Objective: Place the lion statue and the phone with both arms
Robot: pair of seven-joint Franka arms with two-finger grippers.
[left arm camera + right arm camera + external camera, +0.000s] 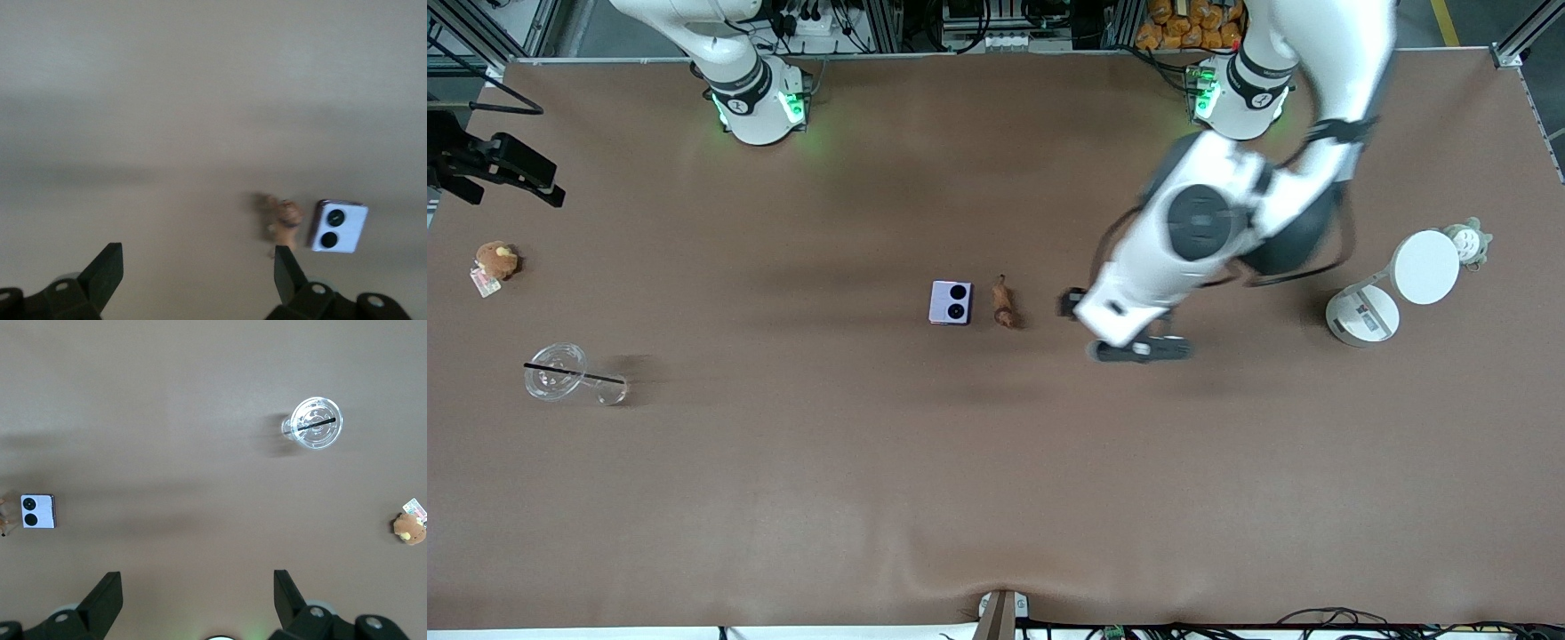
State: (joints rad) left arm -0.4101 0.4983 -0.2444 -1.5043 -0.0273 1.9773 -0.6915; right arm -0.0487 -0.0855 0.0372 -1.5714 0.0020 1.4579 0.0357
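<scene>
Front view showing the left gripper (1129, 342), fingers apart, hovering beside the tiny reddish-brown lion statue (1004, 303) and the pale lilac folded phone (950, 302), likely lining up a grasp, with the right gripper (197, 597), fingers likewise spread, waiting high over the right arm's table end.

The left gripper (198, 267) hangs wide open above the table (167, 100), lion statue (283, 217) just beside the phone (338, 227).

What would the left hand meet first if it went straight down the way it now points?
Probably only bare brown table. The left hand, open, points down at empty surface; the small reddish-brown lion statue and the pale lilac flip phone lie off to one side of its line, though depth is unclear.
</scene>
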